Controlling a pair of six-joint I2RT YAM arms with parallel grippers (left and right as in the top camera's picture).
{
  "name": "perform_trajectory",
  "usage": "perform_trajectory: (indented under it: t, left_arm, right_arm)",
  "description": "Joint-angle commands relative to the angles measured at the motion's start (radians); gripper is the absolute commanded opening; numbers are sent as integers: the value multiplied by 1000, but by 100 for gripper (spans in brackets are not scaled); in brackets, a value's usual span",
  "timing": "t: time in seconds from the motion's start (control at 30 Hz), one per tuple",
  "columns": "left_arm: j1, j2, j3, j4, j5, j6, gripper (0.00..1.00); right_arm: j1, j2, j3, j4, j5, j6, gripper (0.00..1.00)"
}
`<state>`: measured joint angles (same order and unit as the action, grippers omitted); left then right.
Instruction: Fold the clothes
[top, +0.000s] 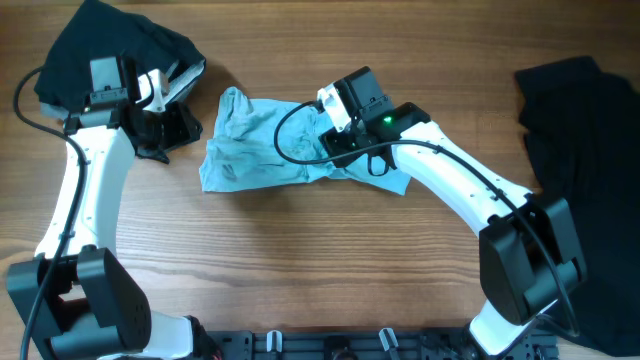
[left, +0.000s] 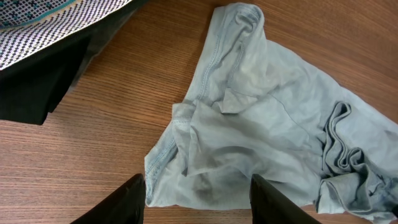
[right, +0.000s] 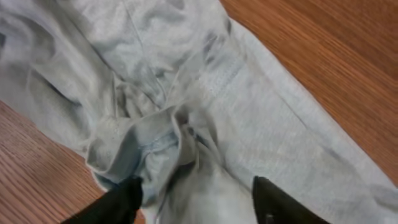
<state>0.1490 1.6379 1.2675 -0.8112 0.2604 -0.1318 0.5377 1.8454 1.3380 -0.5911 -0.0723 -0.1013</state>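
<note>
Overhead: I see the pale blue T-shirt (top: 262, 150) crumpled mid-frame. The right gripper (top: 345, 148) is over its right end, the left gripper (top: 188, 128) upper left beside the black garment (top: 100, 40).
Left wrist: fingers (left: 121, 204) parted, empty, T-shirt hem between them.
Right wrist: fingers (right: 283, 205) parted, straddling bunched T-shirt, clamping nothing.

Your pale blue T-shirt (top: 255, 150), at the table's centre, is thin matt cloth, crumpled, with stitched hems. The table (top: 300, 260) is smooth wood, fine-grained, with a soft sheen. At three o'clock the black garment (top: 580, 150) looks soft and matt. The second black garment (top: 100, 45), at ten o'clock, shows a coarse woven checked lining (left: 43, 25). Your left arm (top: 85, 190) and right arm (top: 460, 185) wear glossy white plastic shells. The left gripper (left: 196, 205) has matt black fingers (left: 118, 202).
</note>
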Motion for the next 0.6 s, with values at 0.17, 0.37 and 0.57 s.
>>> perform_trajectory:
  t: [0.17, 0.37, 0.57]
  left_arm:
    - [-33, -21, 10, -28, 28, 21, 56]
    - [-105, -14, 10, -13, 23, 24, 60]
    - [-108, -1, 10, -20, -19, 24, 64]
  right_arm:
    - [-171, 8, 7, -272, -21, 197, 67]
    - [-373, 10, -80, -344, -199, 347, 87]
    - [-402, 11, -241, -151, -338, 392, 78]
